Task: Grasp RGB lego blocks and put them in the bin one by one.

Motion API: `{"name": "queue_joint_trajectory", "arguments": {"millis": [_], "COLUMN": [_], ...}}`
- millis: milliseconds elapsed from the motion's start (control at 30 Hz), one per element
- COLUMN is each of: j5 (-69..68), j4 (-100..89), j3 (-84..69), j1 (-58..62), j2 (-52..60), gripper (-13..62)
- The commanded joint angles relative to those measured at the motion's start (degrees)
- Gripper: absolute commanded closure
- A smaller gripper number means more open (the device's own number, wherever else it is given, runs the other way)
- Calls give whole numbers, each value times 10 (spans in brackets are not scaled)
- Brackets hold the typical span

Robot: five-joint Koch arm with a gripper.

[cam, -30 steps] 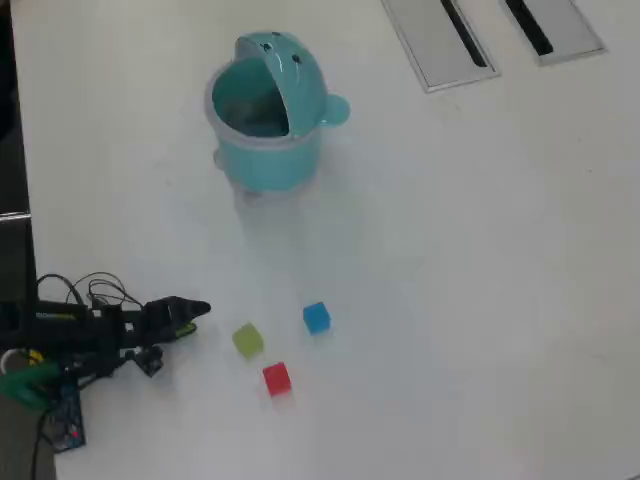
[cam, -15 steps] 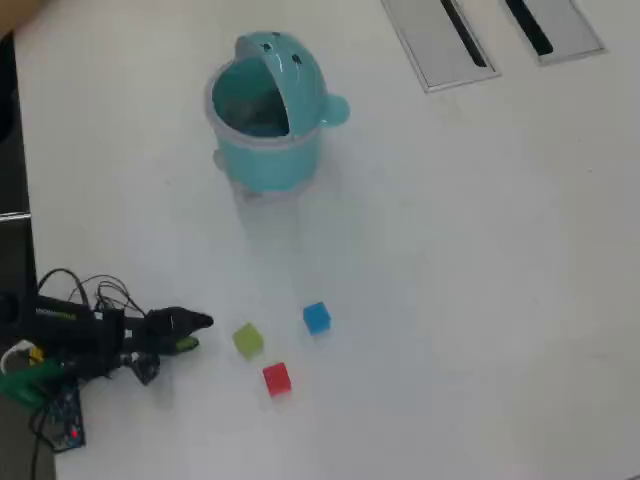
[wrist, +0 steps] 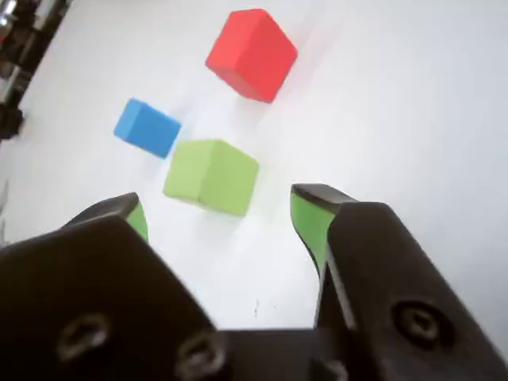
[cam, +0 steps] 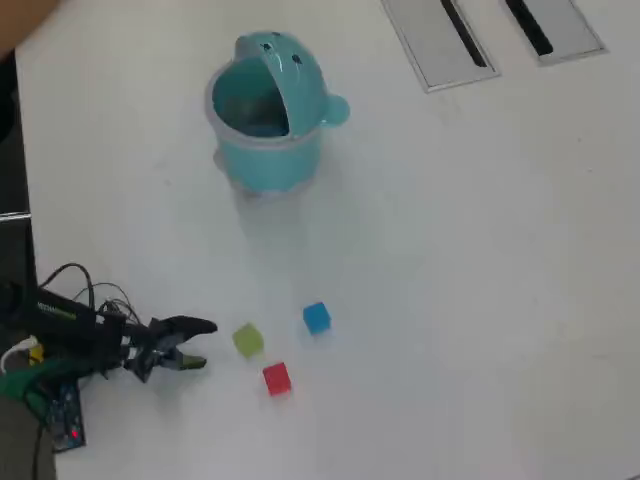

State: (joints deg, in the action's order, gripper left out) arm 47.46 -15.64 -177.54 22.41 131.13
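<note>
Three small cubes lie on the white table. In the wrist view the yellow-green cube (wrist: 211,175) is nearest, the blue cube (wrist: 148,127) behind it to the left, the red cube (wrist: 252,54) farther back. In the overhead view they are the yellow-green (cam: 248,340), blue (cam: 316,318) and red (cam: 276,378) cubes. My gripper (wrist: 218,213) is open and empty, its green-padded fingers just short of the yellow-green cube; overhead it (cam: 203,344) sits left of the cubes. The teal bin (cam: 268,125) stands at the back with its lid open.
Two grey slotted panels (cam: 440,40) lie at the table's far right. The arm's base, wires and a circuit board (cam: 62,415) sit at the left edge. The table's dark left edge (wrist: 16,55) shows in the wrist view.
</note>
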Motion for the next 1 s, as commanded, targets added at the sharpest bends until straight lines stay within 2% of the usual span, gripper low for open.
{"name": "queue_joint_trajectory", "arguments": {"millis": [0,567,867,967], "j5": [62,285,473,497], "j4": [-35,-33,-31,-27], "j3": [-11,110,253,284], "j1": [-2,5,23,25], "j2": [29,-10,-155,-192], "gripper": [164,163,158,157]}}
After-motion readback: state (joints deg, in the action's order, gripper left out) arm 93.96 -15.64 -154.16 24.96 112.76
